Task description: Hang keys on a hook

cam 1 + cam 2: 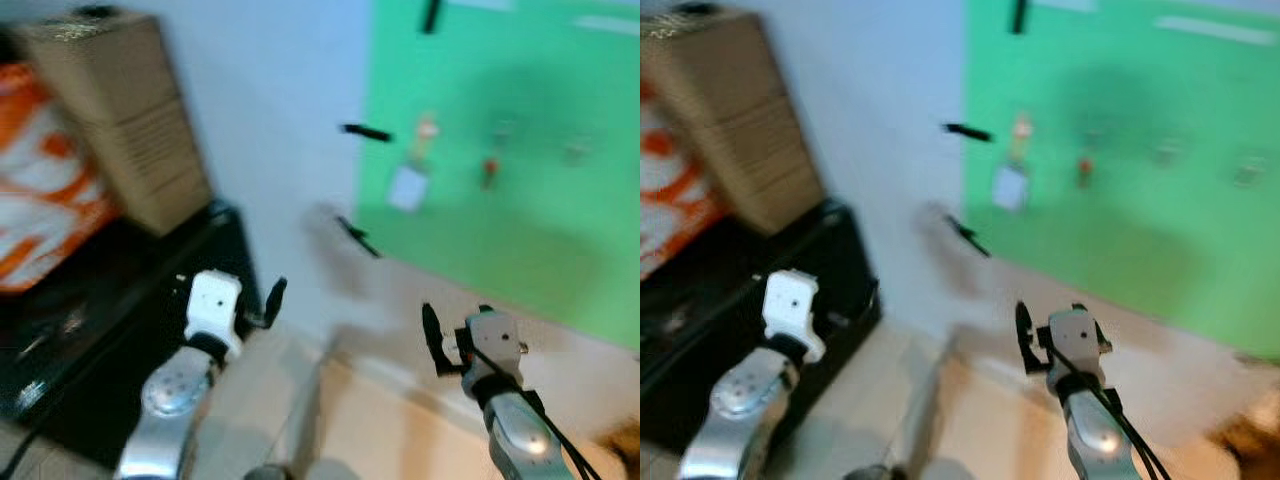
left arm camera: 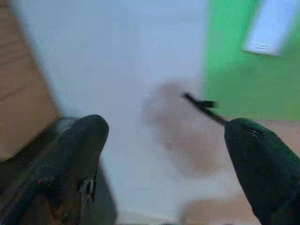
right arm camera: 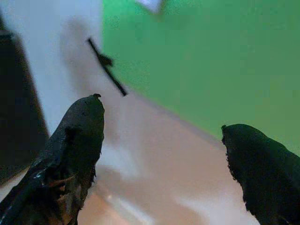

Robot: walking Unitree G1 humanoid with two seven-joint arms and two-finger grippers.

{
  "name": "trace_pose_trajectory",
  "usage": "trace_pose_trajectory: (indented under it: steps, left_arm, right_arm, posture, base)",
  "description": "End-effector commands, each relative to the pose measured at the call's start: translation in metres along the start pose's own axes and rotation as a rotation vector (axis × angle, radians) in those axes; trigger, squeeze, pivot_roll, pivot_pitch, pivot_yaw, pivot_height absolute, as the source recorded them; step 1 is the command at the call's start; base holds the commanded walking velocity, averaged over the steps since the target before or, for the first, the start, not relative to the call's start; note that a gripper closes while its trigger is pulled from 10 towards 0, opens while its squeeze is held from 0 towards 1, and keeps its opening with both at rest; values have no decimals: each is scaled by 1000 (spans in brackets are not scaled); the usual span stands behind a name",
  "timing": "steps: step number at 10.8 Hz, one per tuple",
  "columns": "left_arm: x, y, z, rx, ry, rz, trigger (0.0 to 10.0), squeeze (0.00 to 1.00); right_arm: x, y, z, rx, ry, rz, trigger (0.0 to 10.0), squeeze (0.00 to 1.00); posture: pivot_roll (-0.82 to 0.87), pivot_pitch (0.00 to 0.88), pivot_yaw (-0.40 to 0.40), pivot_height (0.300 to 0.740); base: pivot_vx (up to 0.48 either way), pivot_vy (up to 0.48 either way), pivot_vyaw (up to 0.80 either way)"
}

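The picture is blurred. A green board (image 1: 510, 200) covers the wall ahead. On it hang a white tag (image 1: 408, 186) under a pale hook, a small red item (image 1: 489, 170) and faint grey hooks further right. I cannot make out keys. Black strips of tape hold the board's edge to the white wall, and a lower black strip (image 3: 107, 66) shows in both wrist views. My left gripper (image 2: 166, 129) is open and empty, held low before the white wall. My right gripper (image 3: 164, 117) is open and empty too, below the board.
A black cabinet (image 1: 120, 300) stands at the left against the wall, bearing a cardboard box (image 1: 120, 120) and an orange and white bag (image 1: 40, 180). Tan floor (image 1: 380, 420) lies between my arms.
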State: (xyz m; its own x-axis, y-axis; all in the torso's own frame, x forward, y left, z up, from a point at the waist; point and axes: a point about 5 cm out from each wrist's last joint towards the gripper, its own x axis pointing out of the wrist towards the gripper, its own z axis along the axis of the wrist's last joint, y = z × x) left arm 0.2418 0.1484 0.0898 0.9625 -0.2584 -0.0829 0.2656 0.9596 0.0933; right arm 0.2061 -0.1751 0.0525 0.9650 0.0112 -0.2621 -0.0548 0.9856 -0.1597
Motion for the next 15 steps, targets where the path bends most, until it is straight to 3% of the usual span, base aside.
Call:
trace_pose_trajectory:
  steps: [1,4,7,9,13,15]
  left_arm:
    - [2,13,-1,40,20,89,10000,1000]
    - [8,15,1,45,17,96,10000,1000]
    - [14,22,5,56,19,74,10000,1000]
    - [9,25,7,70,14,87,10000,1000]
    - [5,35,10,86,23,102,10000,1000]
    - [7,34,11,70,18,104,10000,1000]
  right_arm:
    - [4,-1,6,7,-16,-8,10000,0]
    - [6,-9,10,79,-15,-53,10000,0]
    - [15,-7,31,55,-57,-35,10000,0]
    - [21,1,33,97,-51,14,10000,0]
    - [30,14,42,64,-91,64,10000,0]
    - [36,16,54,104,-134,102,10000,0]
  posture:
    - [-105,0,3,740]
    - [-116,0,8,740]
    - [-95,0,1,740]
    - [-54,0,-7,740]
    - [-18,0,-8,740]
    - [-20,0,6,740]
  base:
    - [0,0,800]
    - [0,0,800]
    - [0,0,800]
    - [0,0,669]
    - [247,0,0]
    - [268,0,0]
